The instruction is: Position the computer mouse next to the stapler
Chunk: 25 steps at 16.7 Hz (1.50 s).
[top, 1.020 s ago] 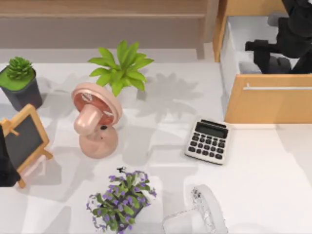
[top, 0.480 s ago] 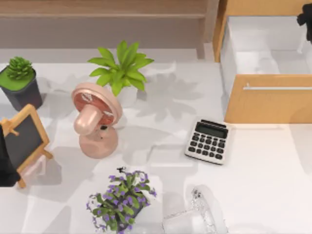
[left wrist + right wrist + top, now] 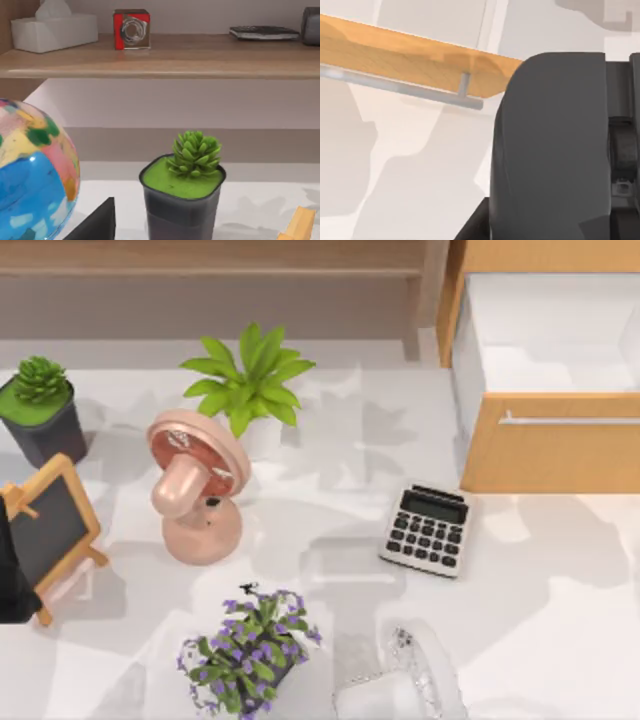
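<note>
The computer mouse [image 3: 545, 125] is a dark grey, rounded body close up in the right wrist view. My right gripper [image 3: 547, 217] is shut on it, with dark fingers [image 3: 622, 150] at its sides, above the white table beside the wooden drawer front [image 3: 395, 57] and its metal handle [image 3: 400, 87]. The open drawer [image 3: 550, 340] at the back right has a bare white inside. The stapler is out of view. My left arm [image 3: 8, 575] is parked at the table's left edge.
A white calculator [image 3: 427, 530] lies mid-right. A pink fan [image 3: 195, 485], a leafy plant [image 3: 250, 370], a purple flower pot [image 3: 248, 652], a clear fan [image 3: 410, 680], a small chalkboard [image 3: 48, 525] and a potted succulent [image 3: 40, 405] stand on the table. A globe [image 3: 30, 175] is near the left wrist.
My right arm has lifted out of the drawer and moved off past the top view's right edge, taking the dark object with it. The drawer now shows bare. The left arm has not moved.
</note>
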{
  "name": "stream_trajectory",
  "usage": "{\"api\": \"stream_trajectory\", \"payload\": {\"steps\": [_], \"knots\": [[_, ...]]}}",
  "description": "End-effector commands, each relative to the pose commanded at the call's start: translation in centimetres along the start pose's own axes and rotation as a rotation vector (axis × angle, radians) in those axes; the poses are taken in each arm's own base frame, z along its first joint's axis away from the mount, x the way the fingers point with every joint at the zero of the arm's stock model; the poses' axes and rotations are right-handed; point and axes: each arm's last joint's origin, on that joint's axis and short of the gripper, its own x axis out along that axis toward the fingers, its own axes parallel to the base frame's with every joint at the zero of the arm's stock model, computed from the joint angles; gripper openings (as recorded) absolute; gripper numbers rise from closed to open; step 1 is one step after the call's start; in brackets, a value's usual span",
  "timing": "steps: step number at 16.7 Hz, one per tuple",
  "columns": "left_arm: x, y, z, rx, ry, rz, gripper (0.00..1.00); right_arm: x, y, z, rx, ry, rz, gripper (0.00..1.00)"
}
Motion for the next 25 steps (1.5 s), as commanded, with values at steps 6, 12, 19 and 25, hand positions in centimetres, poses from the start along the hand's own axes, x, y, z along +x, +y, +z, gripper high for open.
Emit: {"api": "stream_trajectory", "payload": {"steps": [6, 12, 19, 25], "knots": [[0.0, 0.0, 0.0, 0.0, 0.0, 0.0, 1.0, 1.2, 0.1, -10.0, 0.041, 0.096, 0.001, 0.0], [0.0, 0.0, 0.0, 0.0, 0.0, 0.0, 1.0, 3.9, 1.3, -17.2, 0.157, 0.214, 0.018, 0.0], [0.0, 0.0, 0.0, 0.0, 0.0, 0.0, 1.0, 5.3, 2.1, -19.8, 0.22, 0.291, 0.041, 0.0], [0.0, 0.0, 0.0, 0.0, 0.0, 0.0, 1.0, 5.3, 2.1, -19.7, 0.217, 0.289, 0.042, 0.0]]}}
